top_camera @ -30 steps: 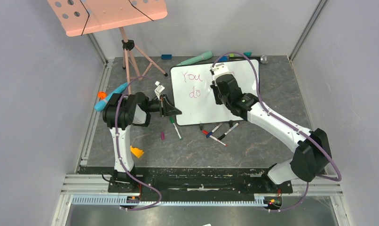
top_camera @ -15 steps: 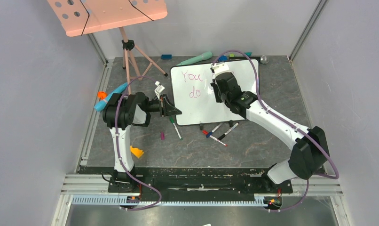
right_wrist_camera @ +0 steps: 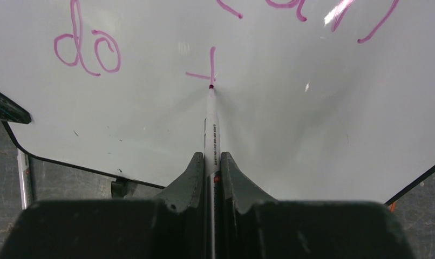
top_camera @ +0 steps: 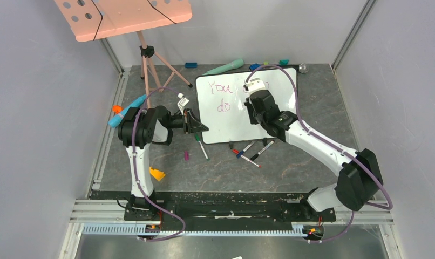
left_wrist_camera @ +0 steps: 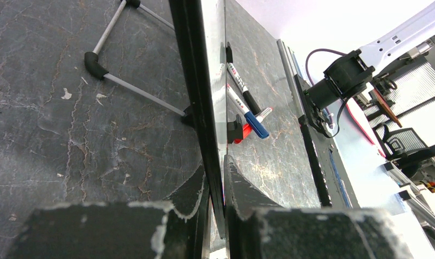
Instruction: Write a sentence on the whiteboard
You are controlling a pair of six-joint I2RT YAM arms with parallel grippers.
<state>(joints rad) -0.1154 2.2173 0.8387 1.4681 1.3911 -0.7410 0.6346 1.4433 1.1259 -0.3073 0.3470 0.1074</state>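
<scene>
My left gripper (left_wrist_camera: 215, 181) is pinched on the whiteboard's (top_camera: 276, 84) left edge, steadying it on the counter (top_camera: 291, 167). My right gripper (right_wrist_camera: 211, 167), clamped on the marker (right_wrist_camera: 211, 121), has edged down the whiteboard in the last second. Its tip rests on a fresh "t" after "do", so I judge the sentence (top_camera: 221, 88) past halfway. Spare pens (top_camera: 253, 151) lie just below the whiteboard, and the pink board (top_camera: 123, 16) stands at the far left.

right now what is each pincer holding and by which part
The left pincer clamps the whiteboard by its framed edge. The right pincer grips a marker by the barrel, with the tip on the board.
</scene>
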